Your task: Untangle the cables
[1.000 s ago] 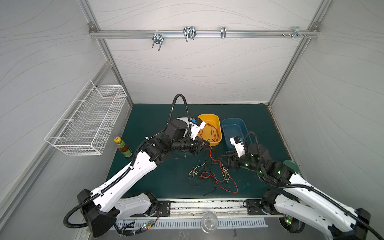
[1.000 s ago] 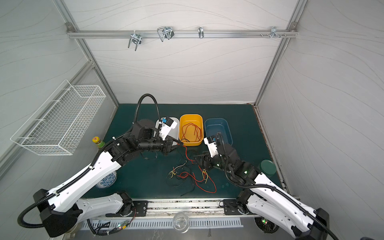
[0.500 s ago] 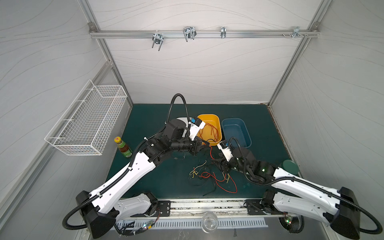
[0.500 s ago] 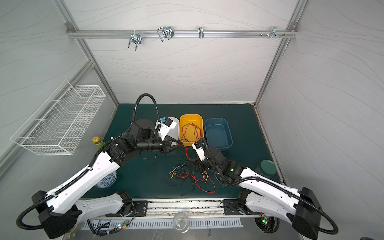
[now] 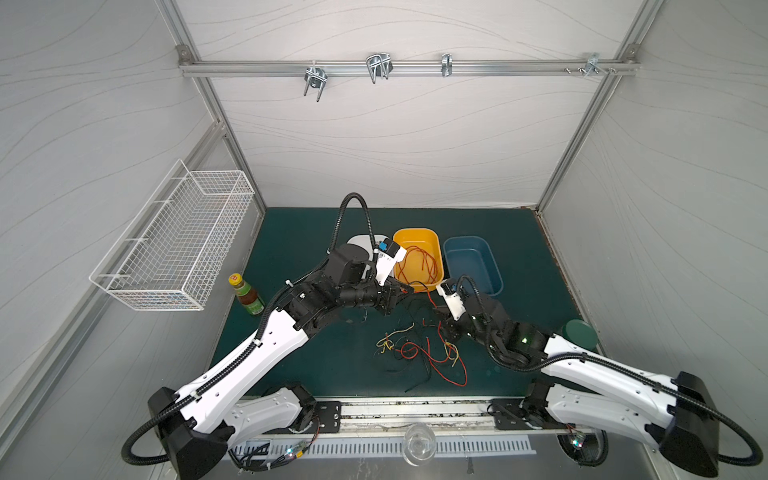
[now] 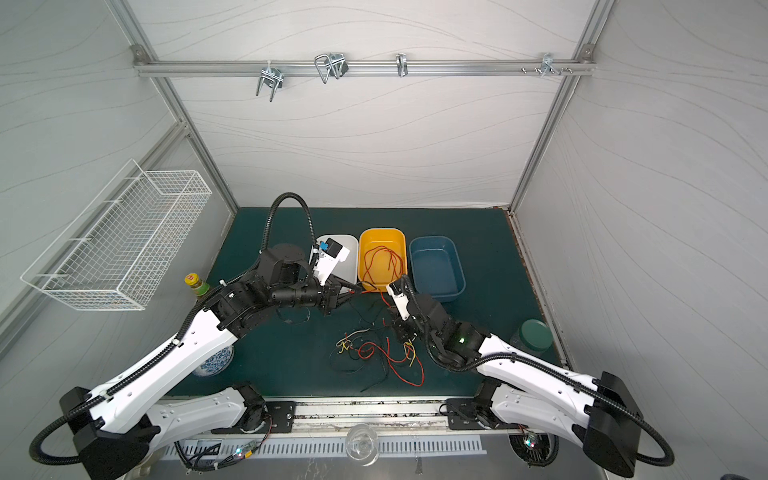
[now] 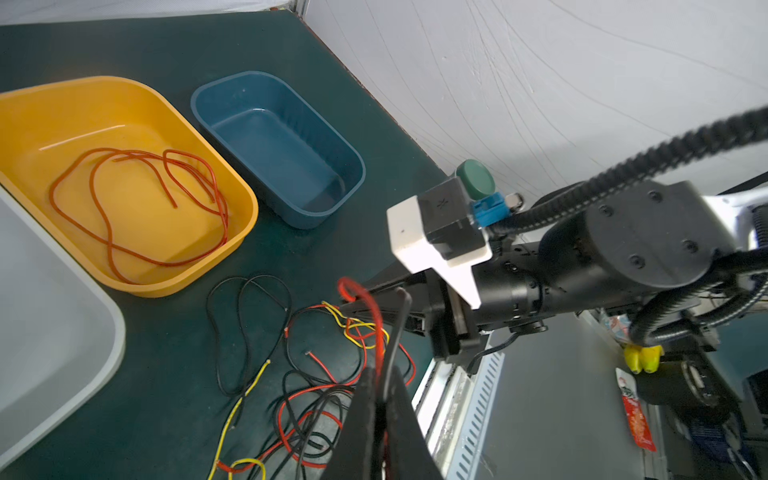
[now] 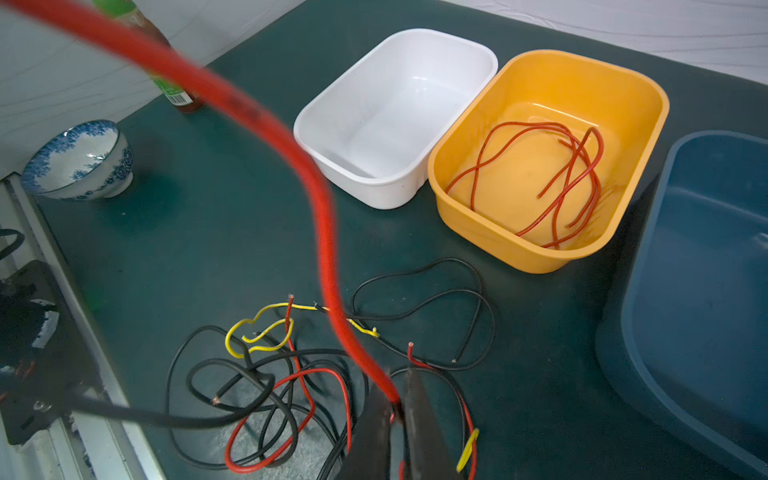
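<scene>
Jointly, both claws clenched one red cable (image 8: 324,216): the right gripper (image 8: 397,405) pinched it above the heap, while the left gripper (image 7: 382,386) held it nearer the yellow tub (image 8: 498,243), together with a black strand (image 7: 397,320), so the line spanned between them. Judged step: drawing this red cable free of the tangled cables (image 5: 419,349) lying on the green mat (image 5: 316,365), near the yellow tub, which already held red lengths. The next move probably called for one claw to let go and the other to lift clear, shedding the black strand. Wires crossing in the heap could snag. White tub (image 8: 395,124) and blue tub (image 7: 278,137) stood empty on either side of the yellow; bowl (image 8: 79,162) and sauce bottle (image 5: 247,297) stood well apart
</scene>
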